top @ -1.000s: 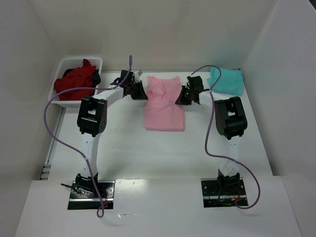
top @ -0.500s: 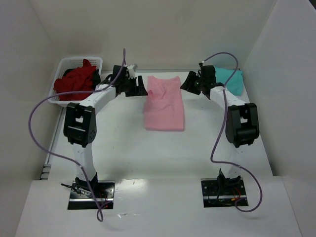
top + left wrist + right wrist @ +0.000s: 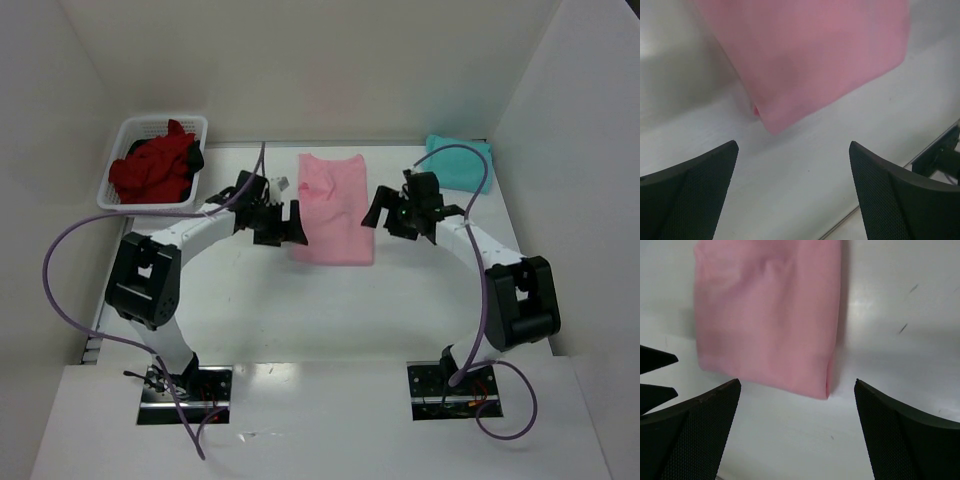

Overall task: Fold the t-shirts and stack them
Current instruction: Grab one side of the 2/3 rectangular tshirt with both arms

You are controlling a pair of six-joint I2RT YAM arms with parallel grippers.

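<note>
**Left jaws.** We record them spread wide with nothing held. In the left wrist view the two black mesh-textured pads (image 3: 690,190) stand far apart over bare surface. A corner of the folded light pink cotton t-shirt (image 3: 810,55) lies just ahead of them, not touching.

**Right jaws.** We note these are also fully parted and empty. In the right wrist view the near edge of the same pink t-shirt (image 3: 767,315) lies ahead of the gap between the pads (image 3: 695,435), clear of both.

**Light pink t-shirt** (image 3: 333,205). We find it folded into a long rectangle, lying flat at the middle of the far half of the white tabletop (image 3: 300,300). The left jaws sit just beside its left edge and the right jaws just beside its right edge.

**Arms.** The white-and-black left arm (image 3: 190,232) and right arm (image 3: 480,245) each reach inward toward the shirt. Each trails a purple cable (image 3: 60,260).

**Teal t-shirt** (image 3: 462,162). We list it as folded, at the far right corner of the tabletop, well apart from the pink one.

**Dark red t-shirts** (image 3: 150,172). These lie crumpled in a heap inside the white plastic lattice basket (image 3: 135,128) at the far left corner.

**Markings.** We can read no writing on any item.
</note>
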